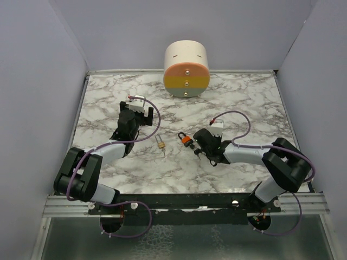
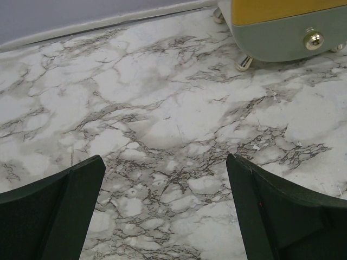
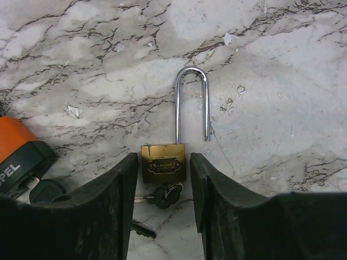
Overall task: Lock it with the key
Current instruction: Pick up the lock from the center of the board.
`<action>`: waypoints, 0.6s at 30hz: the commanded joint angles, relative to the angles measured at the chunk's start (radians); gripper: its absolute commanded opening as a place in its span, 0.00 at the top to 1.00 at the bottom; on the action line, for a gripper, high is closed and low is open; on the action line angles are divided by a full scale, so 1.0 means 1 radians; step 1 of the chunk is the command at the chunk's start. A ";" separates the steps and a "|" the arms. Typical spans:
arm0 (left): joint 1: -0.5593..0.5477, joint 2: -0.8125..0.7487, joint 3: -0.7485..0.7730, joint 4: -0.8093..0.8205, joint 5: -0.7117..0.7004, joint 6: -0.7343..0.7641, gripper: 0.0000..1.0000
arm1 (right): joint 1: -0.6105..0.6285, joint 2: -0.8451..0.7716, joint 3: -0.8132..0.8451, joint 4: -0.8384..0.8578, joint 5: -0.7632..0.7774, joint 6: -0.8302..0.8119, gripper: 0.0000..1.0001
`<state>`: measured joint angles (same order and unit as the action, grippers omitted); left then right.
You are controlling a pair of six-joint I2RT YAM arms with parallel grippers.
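Note:
The key (image 3: pixel 165 195), a tiny black-headed bunch on a ring, lies on the marble right under the body of a brass padlock (image 3: pixel 164 162) whose long silver shackle stands swung open. My right gripper (image 3: pixel 162 158) hovers over both. Its dark fingers (image 3: pixel 116 206) flank the padlock's body with a thin gap on each side, and the jaws are open with nothing gripped. From above, the right gripper (image 1: pixel 199 154) hides this padlock and the key. My left gripper (image 2: pixel 165 158) is wide open over bare marble, far from the key, and sits back left in the top view (image 1: pixel 136 106).
An orange-and-black padlock (image 3: pixel 13 146) with black key heads lies just left of my right fingers (image 1: pixel 186 141). Another brass padlock (image 1: pixel 160 142) lies mid-table. A round drawer unit (image 1: pixel 186 67) stands at the back. A dark key (image 3: pixel 142 230) lies near the left finger.

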<state>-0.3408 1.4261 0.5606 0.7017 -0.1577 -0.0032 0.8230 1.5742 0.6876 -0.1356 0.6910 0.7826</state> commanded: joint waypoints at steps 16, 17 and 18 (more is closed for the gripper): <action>-0.004 0.004 0.011 0.015 0.001 0.009 0.01 | -0.026 -0.052 0.018 0.076 -0.064 -0.170 0.99; -0.004 0.002 0.013 0.015 0.001 0.010 0.01 | -0.025 -0.060 0.031 0.117 -0.065 -0.215 0.99; -0.004 0.001 0.014 0.012 0.001 0.012 0.01 | -0.026 -0.070 0.045 0.159 -0.066 -0.271 0.99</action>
<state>-0.3408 1.4261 0.5606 0.7017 -0.1577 -0.0029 0.8032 1.5494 0.6735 -0.1078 0.6487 0.6926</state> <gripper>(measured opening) 0.991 0.316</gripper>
